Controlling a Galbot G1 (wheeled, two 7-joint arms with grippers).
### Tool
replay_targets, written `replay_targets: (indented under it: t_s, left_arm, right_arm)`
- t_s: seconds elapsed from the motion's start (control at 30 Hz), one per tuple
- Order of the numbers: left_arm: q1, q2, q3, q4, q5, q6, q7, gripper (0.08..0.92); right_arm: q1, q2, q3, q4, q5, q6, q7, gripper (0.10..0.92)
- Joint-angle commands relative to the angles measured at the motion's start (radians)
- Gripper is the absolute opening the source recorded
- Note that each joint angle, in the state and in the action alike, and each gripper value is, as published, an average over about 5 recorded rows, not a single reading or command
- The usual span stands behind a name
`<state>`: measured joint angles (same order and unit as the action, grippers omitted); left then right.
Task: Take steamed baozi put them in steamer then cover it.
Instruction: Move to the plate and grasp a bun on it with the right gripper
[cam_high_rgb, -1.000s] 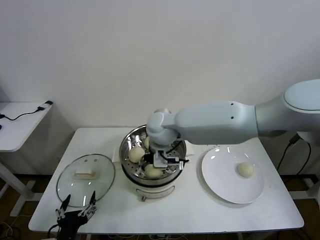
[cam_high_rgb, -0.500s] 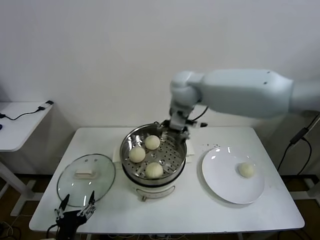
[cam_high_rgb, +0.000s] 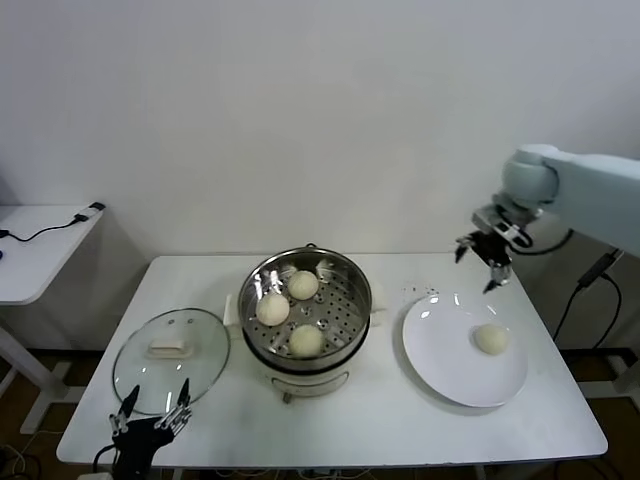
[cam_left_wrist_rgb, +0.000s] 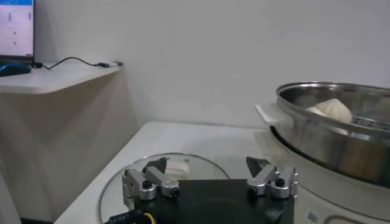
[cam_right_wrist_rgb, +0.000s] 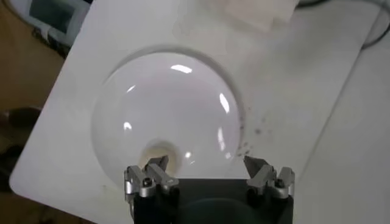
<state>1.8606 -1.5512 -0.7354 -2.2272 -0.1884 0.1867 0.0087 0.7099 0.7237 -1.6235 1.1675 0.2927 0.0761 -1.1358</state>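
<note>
One small round, pale cream-white dough bun (cam_high_rgb: 491, 339) is left on the flat white round plate (cam_high_rgb: 440, 345), toward the side nearest the table's right end; in the right wrist view it shows as a pale dome (cam_right_wrist_rgb: 159, 157) just past the claw. It looks soft and light, with a smooth skin that would dent or tear under a hard pinch, so my judgement is that it wants a gentle, wide hold across its middle, low on its sides, with the fingers coming down on either side of it.

The right claw (cam_high_rgb: 484, 262) hangs in the air above the far edge of the plate, its fingers spread wide and holding nothing. The left claw (cam_high_rgb: 152, 419) is parked in the air at the front-left corner of the white table (cam_high_rgb: 400, 425), just short of the lid, its fingers also spread and empty.

The round shiny stainless-steel steamer pot (cam_high_rgb: 256, 276), on its white electric base, stands mid-table with three buns (cam_high_rgb: 290, 311) resting apart from one another on its perforated tray. So three of four are in.

The round clear glass lid with metal rim and cream-white rectangular handle (cam_high_rgb: 171, 357) lies flat on the table left of the steamer. It is stiff, breakable and probably slippery on the glass; the handle is the place to grip.
</note>
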Motion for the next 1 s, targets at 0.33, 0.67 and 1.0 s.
replay_targets:
  t_s: [0.33,0.67,1.0]
  left_arm:
    - [0.0,-0.008,0.007,0.001,0.011,0.006,0.0,0.823]
    - [0.008,-0.013,0.006,0.001,0.012,0.006,-0.003,0.823]
    - [0.009,-0.013,0.006,0.001,0.012,0.005,-0.004,0.823]
  right_arm:
    - [-0.524,-0.058,0.388,-0.242,-0.171,-0.11,0.075,0.823]
    - [-0.589,0.012,0.473,-0.287,-0.187,-0.133,0.12,0.823]
    - [-0.588,0.007,0.489,-0.265,-0.2,-0.153,0.148,0.717]
